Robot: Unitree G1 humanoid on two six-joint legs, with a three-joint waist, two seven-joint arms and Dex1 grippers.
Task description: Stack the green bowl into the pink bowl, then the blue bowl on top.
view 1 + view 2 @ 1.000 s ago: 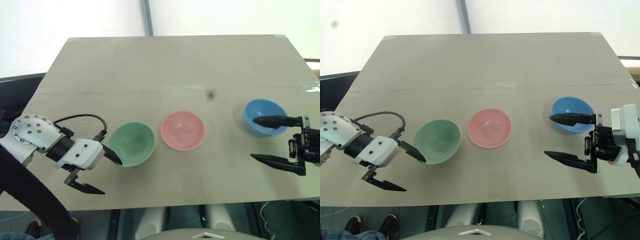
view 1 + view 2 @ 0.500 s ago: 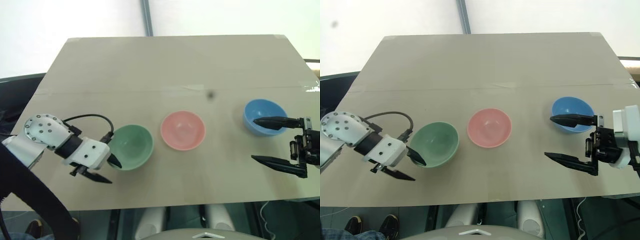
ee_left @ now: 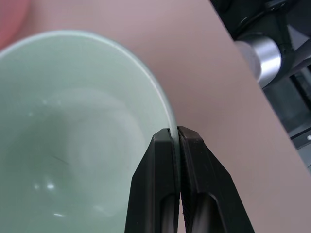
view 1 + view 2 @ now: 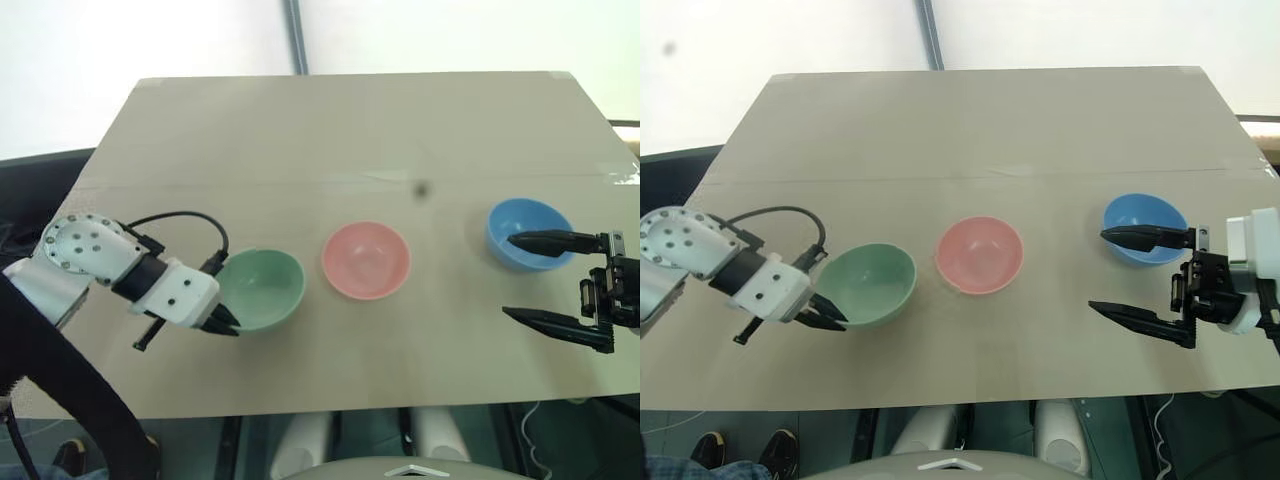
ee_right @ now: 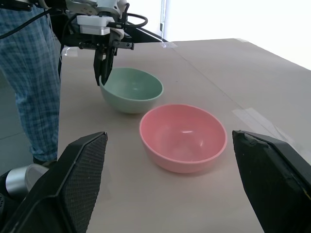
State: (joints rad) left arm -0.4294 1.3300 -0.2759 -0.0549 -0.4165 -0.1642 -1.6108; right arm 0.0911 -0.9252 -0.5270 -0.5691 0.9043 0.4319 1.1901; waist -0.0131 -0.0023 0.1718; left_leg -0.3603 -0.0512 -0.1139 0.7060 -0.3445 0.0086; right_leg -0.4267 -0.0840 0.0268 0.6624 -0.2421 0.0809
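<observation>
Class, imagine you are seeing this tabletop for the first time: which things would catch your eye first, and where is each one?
Three bright bowls sit in a row across the tan table: the green bowl on the left, the pink bowl in the middle, the blue bowl on the right. The left gripper is shut on the green bowl's near-left rim. The right gripper hangs open beside the blue bowl.

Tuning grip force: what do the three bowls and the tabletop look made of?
Green bowl: likely plastic, thin rim, smooth semi-gloss with small highlights inside; the left hand is shut on its rim. Pink bowl: same look, soft sheen. Blue bowl: probably the same moulded plastic. Table: matte beige board, a taped seam across it; exact material unclear.
</observation>
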